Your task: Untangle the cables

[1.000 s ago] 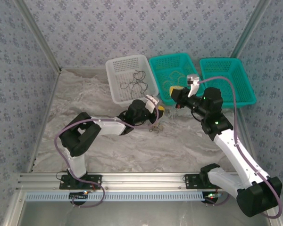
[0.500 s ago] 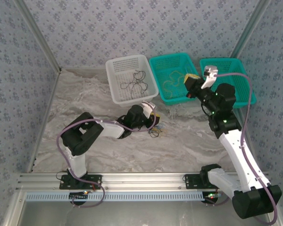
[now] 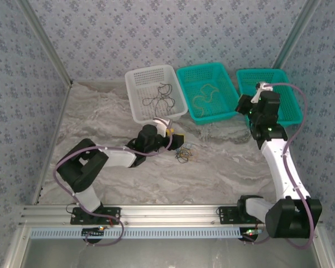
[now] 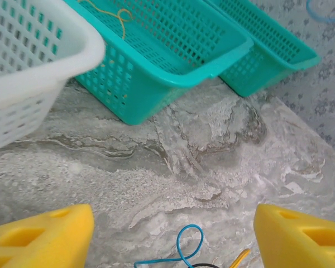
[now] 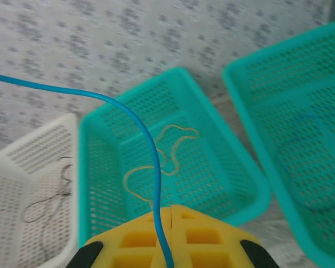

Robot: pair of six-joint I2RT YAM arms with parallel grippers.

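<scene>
A small tangle of cables (image 3: 185, 154) lies on the marbled table, just right of my left gripper (image 3: 177, 140). In the left wrist view its blue loop (image 4: 188, 246), a bit of black (image 4: 207, 266) and a yellow end (image 4: 240, 258) lie between the yellow fingers (image 4: 42, 237), which stand wide apart and touch nothing. My right gripper (image 3: 243, 104) hovers at the left rim of the right teal basket (image 3: 287, 114). Its pads (image 5: 139, 240) are shut on a thin blue cable (image 5: 151, 151) that arcs up and off to the left.
Three baskets stand in a row at the back. The white one (image 3: 135, 109) holds black cables (image 3: 159, 99), and the middle teal one (image 3: 192, 114) holds yellow cables (image 3: 206, 95). The patterned walls close in behind them.
My left gripper has opened and drawn back to the left, leaving the tangle on the table. My right gripper has carried the blue cable rightward, from the middle teal basket to the right one.
</scene>
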